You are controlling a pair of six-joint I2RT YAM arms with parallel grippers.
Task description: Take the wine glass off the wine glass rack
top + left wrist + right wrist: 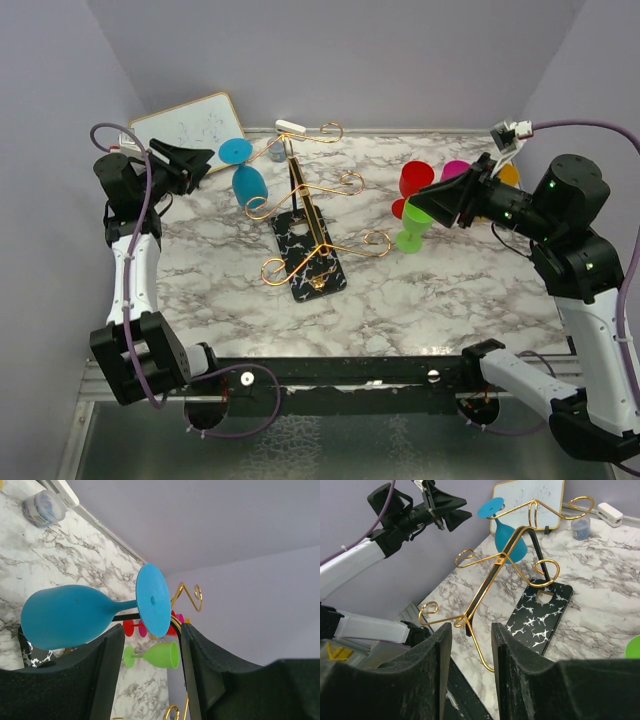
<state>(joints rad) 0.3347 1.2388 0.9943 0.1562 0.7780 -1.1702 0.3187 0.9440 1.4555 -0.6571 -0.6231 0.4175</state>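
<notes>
A blue wine glass [248, 183] hangs bowl-down from a back arm of the gold wire wine glass rack [315, 215], its round foot [236, 151] resting over the wire. The rack stands on a black white-speckled base [322, 272]. My left gripper [205, 160] is level with the foot, just to its left. In the left wrist view the foot [153, 600] sits right at the fingertips and its lower edge dips between them; the left gripper [150, 652] is open and not touching. My right gripper [470, 650] is open and holds nothing, looking at the rack [500, 560] and the wine glass [510, 537].
A red glass [416, 178], a green glass [410, 232], a pink one [456, 170] and an orange one [510, 175] stand by my right gripper [425, 202]. A framed whiteboard [190, 125] leans at the back left. A white object [290, 127] and a small clear cup [277, 152] lie behind the rack.
</notes>
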